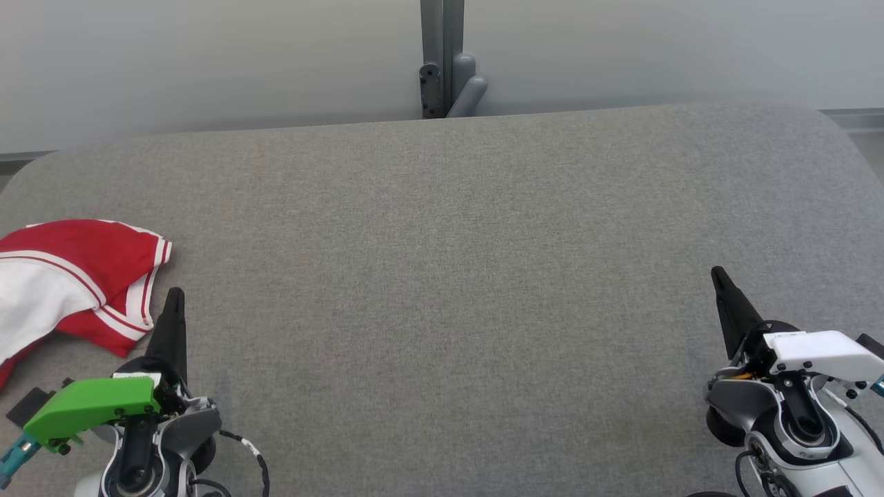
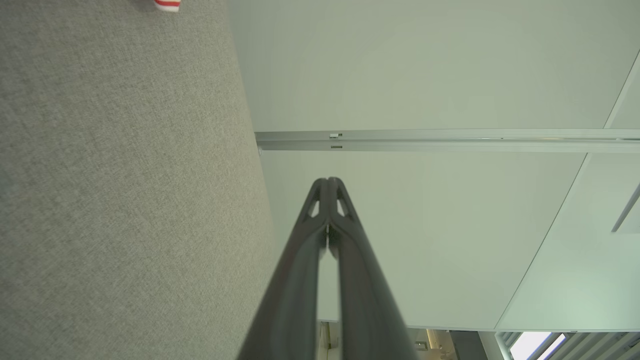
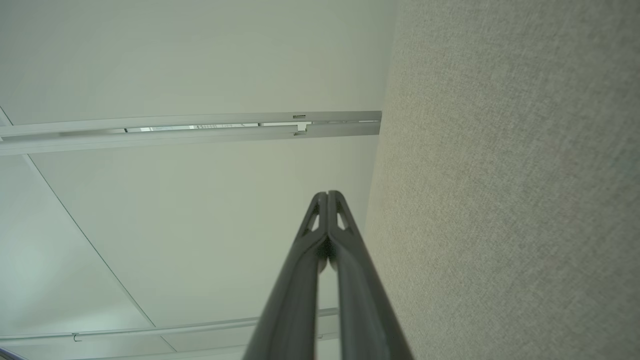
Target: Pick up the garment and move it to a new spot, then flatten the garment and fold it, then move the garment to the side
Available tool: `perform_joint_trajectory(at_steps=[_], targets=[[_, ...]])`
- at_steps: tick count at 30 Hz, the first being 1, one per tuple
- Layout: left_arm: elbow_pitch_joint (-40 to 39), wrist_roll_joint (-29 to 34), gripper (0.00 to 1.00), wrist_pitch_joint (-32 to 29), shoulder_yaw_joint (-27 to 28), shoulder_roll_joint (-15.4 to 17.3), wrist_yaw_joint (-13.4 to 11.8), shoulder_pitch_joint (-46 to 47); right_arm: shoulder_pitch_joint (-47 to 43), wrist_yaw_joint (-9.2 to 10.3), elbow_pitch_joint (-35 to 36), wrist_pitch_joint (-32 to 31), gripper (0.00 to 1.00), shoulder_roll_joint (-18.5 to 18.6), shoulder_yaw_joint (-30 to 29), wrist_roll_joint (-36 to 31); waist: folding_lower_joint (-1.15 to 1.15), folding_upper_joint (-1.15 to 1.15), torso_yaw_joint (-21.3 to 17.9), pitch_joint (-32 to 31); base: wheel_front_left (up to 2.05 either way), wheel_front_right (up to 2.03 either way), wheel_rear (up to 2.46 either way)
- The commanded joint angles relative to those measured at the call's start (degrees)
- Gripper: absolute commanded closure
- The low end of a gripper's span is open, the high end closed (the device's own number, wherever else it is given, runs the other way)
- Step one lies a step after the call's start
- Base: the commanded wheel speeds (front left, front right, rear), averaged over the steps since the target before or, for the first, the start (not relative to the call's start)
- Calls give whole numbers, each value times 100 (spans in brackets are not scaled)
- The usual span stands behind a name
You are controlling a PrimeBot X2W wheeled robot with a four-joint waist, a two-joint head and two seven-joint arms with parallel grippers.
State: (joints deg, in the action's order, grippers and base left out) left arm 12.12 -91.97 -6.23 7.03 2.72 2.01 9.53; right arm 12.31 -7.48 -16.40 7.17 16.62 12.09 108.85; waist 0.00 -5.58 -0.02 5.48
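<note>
A red and white garment (image 1: pixel 65 279) with white-striped trim lies crumpled at the left edge of the grey fabric table (image 1: pixel 442 276). A corner of the garment (image 2: pixel 167 4) peeks in at the top of the left wrist view. My left gripper (image 1: pixel 174 295) is shut and holds nothing, its tips just right of the garment's hem. In its own wrist view the left gripper (image 2: pixel 328 181) shows both fingers pressed together. My right gripper (image 1: pixel 716 273) is shut and holds nothing over the table's right side; the right gripper (image 3: pixel 328 194) looks the same in its wrist view.
A grey metal post with a bracket (image 1: pixel 445 62) stands behind the table's far edge against a pale wall (image 1: pixel 207 62). The table's rounded corners lie at the far left and far right.
</note>
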Motion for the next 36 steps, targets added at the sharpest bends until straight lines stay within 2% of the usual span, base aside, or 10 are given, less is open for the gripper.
perform_joint_trajectory(at_steps=[1,9,10,16,21,25,36], targets=[[-9,7,100,-12,-7,31,9,57,-48,-2,20,31,100,26,21,51,0,0,0,0,0,0,0],[-11,7,100,-12,-7,31,9,56,-43,-2,48,90,100,86,91,111,0,0,0,1,0,0,0],[2,1,0,2,0,-1,1,-1,0,0,30,62,0,50,89,81,0,0,0,1,0,0,0],[186,78,0,91,-46,-19,18,-134,-128,1,-70,84,0,-54,151,-23,0,5,-1,4,0,0,0],[221,410,0,237,-78,-3,58,-133,-140,1,-12,136,0,-76,136,-380,0,8,-1,9,0,0,0],[227,871,0,347,-79,-3,86,-136,-149,1,9,174,0,-112,92,-834,0,0,-1,30,0,0,0],[182,2363,0,620,-206,-5,161,-198,-152,0,23,270,0,-248,-3,-2438,0,0,-8,62,0,0,0]])
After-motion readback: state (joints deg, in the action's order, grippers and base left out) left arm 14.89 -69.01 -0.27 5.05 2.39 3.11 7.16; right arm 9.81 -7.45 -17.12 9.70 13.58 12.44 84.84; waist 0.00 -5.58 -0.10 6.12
